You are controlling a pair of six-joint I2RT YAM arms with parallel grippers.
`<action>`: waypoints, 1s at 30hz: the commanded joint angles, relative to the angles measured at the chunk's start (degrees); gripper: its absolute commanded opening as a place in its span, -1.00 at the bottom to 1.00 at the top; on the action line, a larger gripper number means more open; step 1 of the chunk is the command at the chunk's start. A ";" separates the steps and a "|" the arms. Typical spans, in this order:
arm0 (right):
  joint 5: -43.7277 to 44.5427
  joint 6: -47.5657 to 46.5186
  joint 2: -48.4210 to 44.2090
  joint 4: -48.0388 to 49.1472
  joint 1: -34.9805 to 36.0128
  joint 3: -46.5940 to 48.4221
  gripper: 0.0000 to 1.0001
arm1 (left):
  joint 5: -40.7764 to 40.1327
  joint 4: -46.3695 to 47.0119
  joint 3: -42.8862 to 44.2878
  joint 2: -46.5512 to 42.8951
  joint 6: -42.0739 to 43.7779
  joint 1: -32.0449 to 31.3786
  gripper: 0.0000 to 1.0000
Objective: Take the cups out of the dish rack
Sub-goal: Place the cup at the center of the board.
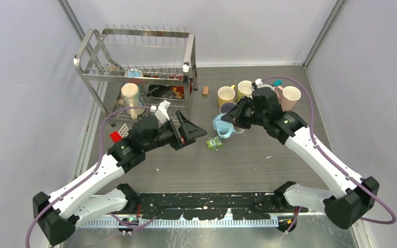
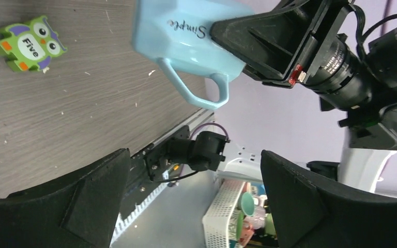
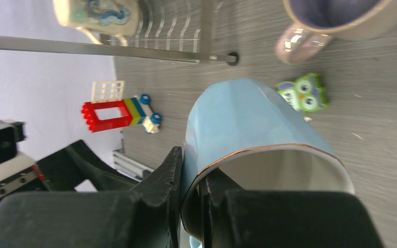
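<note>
My right claw (image 3: 192, 178) grips the blue mug (image 3: 248, 113) by the rim, its base lying toward my left claw (image 1: 190, 132). That one gapes wide, empty.

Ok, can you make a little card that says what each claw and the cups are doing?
Right claw: shut on the rim of the blue mug
Left claw: open, holding nothing
Dish rack: cream mug inside
On the table: yellow mug, pink mug, owl toy
</note>
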 commanded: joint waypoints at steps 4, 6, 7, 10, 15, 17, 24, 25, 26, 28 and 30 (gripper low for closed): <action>9.20 -10.19 -4.71 -17.71 -4.27 8.19 -0.99 | 4.35 -3.62 5.77 3.00 9.76 -0.20 0.96; 9.53 -11.58 -4.61 -20.29 -6.31 8.45 -0.99 | 5.63 -3.33 6.86 4.01 10.96 -0.13 0.96; 9.54 -12.20 -4.37 -21.08 -7.37 8.38 -0.99 | 6.26 -3.43 7.47 4.49 11.64 -0.19 0.96; 13.36 -14.24 -3.26 -22.25 -9.77 8.21 -0.99 | 8.23 -3.97 8.86 5.64 13.12 -0.12 0.96; 16.37 -17.33 0.47 -20.36 -13.15 8.07 -0.99 | 10.85 -4.70 10.05 6.57 14.71 -0.11 0.96; 16.74 -18.77 3.01 -18.43 -14.35 7.79 -0.99 | 11.25 -5.72 10.55 6.39 15.59 -0.11 0.97; 16.27 -23.98 12.61 -8.04 -16.48 7.89 -0.99 | 11.15 -9.32 11.38 4.57 18.30 -0.11 0.97; 15.74 -24.67 13.81 -6.80 -17.03 7.97 -0.99 | 10.95 -9.73 11.30 4.12 18.45 -0.18 0.97; 14.99 -25.55 15.01 -5.50 -17.43 7.99 -0.99 | 10.65 -10.13 11.20 3.47 18.61 -0.12 0.97; 13.68 -26.68 17.41 -3.35 -18.40 8.02 -0.99 | 10.06 -10.90 11.09 2.56 19.04 -0.11 0.97; 12.36 -27.46 19.52 -1.82 -19.22 8.44 -0.99 | 9.34 -11.84 11.19 1.77 19.61 -0.11 0.97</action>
